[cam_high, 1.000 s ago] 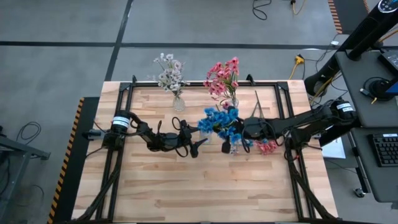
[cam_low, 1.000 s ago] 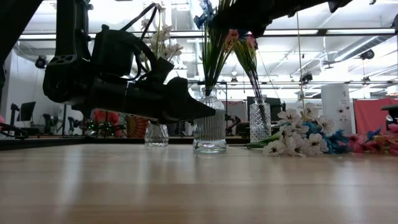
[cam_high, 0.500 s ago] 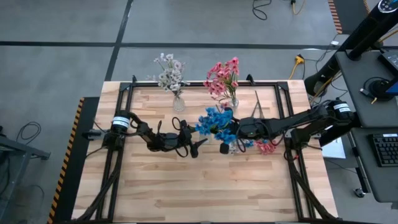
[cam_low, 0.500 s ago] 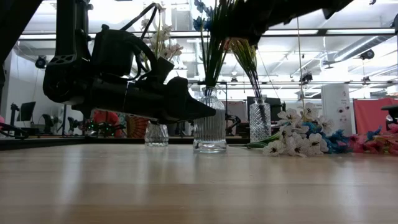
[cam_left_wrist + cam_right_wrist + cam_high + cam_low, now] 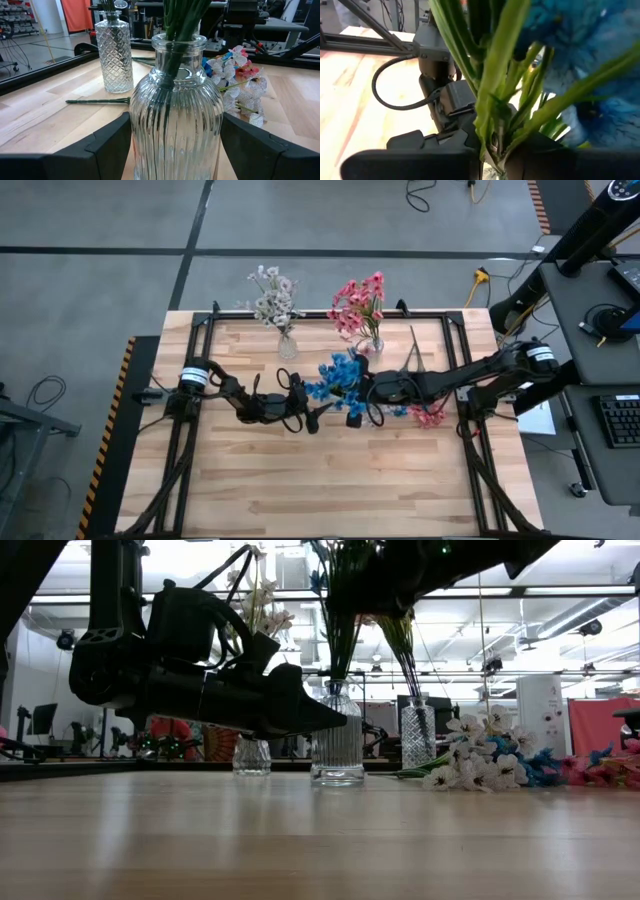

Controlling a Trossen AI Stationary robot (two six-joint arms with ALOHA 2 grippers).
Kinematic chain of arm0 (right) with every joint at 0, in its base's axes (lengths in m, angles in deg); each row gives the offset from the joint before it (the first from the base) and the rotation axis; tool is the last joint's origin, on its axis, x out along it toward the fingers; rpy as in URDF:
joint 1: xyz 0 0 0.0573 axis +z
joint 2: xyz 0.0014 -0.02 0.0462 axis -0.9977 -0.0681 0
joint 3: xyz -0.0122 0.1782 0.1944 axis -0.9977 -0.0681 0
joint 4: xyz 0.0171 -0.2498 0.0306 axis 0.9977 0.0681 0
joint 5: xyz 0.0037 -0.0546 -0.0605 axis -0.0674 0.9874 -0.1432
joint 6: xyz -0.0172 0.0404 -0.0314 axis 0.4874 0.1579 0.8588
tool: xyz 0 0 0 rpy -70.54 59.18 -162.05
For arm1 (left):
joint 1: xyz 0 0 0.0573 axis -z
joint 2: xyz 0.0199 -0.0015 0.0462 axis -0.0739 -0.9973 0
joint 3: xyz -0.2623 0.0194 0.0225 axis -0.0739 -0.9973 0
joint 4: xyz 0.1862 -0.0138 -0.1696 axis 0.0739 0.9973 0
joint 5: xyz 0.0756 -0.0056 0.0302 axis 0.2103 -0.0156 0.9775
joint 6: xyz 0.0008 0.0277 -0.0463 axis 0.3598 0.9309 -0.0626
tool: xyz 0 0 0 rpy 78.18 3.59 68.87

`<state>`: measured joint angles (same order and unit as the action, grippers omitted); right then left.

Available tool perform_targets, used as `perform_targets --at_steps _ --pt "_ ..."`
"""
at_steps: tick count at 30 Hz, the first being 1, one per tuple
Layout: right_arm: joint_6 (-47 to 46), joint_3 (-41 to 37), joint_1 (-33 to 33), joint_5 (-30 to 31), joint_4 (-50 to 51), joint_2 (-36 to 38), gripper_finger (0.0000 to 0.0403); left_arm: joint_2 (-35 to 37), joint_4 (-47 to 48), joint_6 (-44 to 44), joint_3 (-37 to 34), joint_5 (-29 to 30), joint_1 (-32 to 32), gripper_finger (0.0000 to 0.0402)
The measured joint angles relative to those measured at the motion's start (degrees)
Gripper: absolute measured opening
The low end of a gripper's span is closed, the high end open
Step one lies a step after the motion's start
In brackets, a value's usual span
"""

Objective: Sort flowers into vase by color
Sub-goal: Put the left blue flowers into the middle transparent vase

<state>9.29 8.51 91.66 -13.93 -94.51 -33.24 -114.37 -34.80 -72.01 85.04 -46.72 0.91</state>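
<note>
A ribbed glass vase (image 5: 175,115) stands on the table at the middle, with my left gripper (image 5: 175,132) closed around its body. Green stems stick up out of its neck (image 5: 337,690). They belong to blue flowers (image 5: 338,375), and my right gripper (image 5: 353,412) is shut on those stems above the vase. A small vase of white flowers (image 5: 272,300) and a diamond-cut vase (image 5: 114,57) of pink flowers (image 5: 360,302) stand at the far edge. Loose white, blue and pink flowers (image 5: 485,765) lie on the table to the right. My left gripper has one finger (image 5: 107,145) on each side of the ribbed vase's body, low down, and comes in level from the table's left. The vase stands upright with its base on the table. My right gripper pinches the bunch of green stems (image 5: 492,125) between its two fingers, coming nearly level from the table's right. The fingers lie across the stems. The blossoms stand above the fingers and the lower stem ends reach down into the ribbed vase.
A single bare stem (image 5: 97,101) lies on the table between the ribbed vase and the diamond-cut vase. Black frame rails (image 5: 200,330) run along the table's edges. The near half of the wooden table (image 5: 320,490) holds nothing.
My right gripper has gone toward the table's left and slightly down with the blue flowers. The blossoms now sit further left, over the ribbed vase. My left gripper and the vase have kept still.
</note>
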Motion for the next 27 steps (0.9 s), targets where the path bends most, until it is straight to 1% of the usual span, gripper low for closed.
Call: perform_targets --at_steps 11,27 --pt "0.13 0.00 0.01 0.17 -0.18 -1.62 0.0038 0.00 0.00 0.02 0.00 0.02 0.00 0.0269" --pt "0.72 0.00 -0.13 0.24 1.48 -1.98 0.0038 0.00 -0.04 0.02 0.00 0.07 0.00 0.0269"
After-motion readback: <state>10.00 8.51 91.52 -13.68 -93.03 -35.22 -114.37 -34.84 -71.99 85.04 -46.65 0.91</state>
